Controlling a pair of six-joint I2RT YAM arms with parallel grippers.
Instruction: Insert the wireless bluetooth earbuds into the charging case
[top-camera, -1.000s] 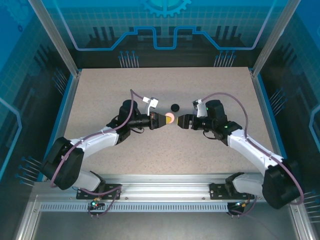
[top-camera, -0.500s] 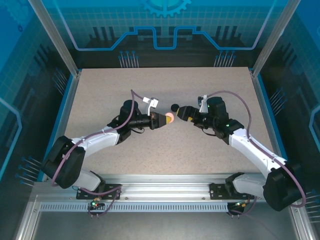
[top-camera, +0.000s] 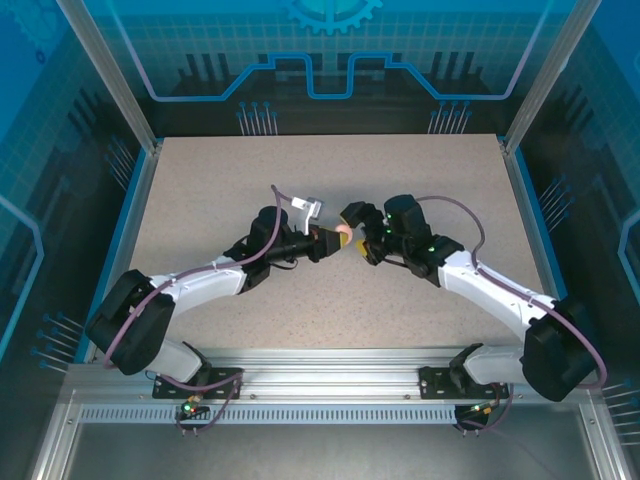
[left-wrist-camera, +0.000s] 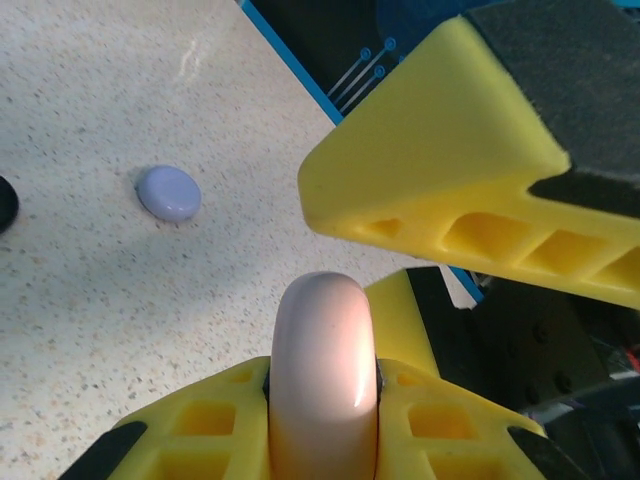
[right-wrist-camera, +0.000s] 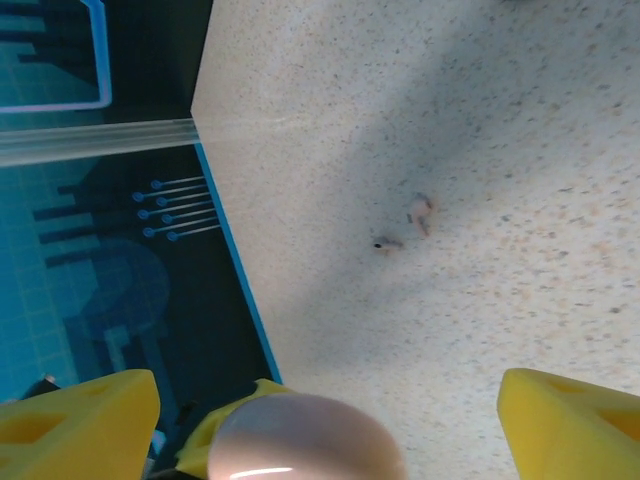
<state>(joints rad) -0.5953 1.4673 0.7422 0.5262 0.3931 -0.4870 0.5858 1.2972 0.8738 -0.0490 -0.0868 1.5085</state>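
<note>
Left wrist view, left hand (left-wrist-camera: 322, 402) clamped on pink case (left-wrist-camera: 322, 340), right hand (top-camera: 355, 232) splayed around it, earbuds (right-wrist-camera: 421, 214) lying on table (right-wrist-camera: 520, 110)

— Overhead view?
— Fixed high above and behind both arm bases (top-camera: 330, 385), tilted down and forward across the whole table (top-camera: 200, 190). Far back.
— Left wrist?
— Rides low, looks out along its own yellow fingers (left-wrist-camera: 210, 425), very close to the pink case (left-wrist-camera: 323, 370).
— Right wrist?
— Angled down at the table toward its blue edge, with the same case (right-wrist-camera: 305, 440) looming at the bottom of the frame.
— Shared ground?
— That case and the speckled table, in all three.
</note>
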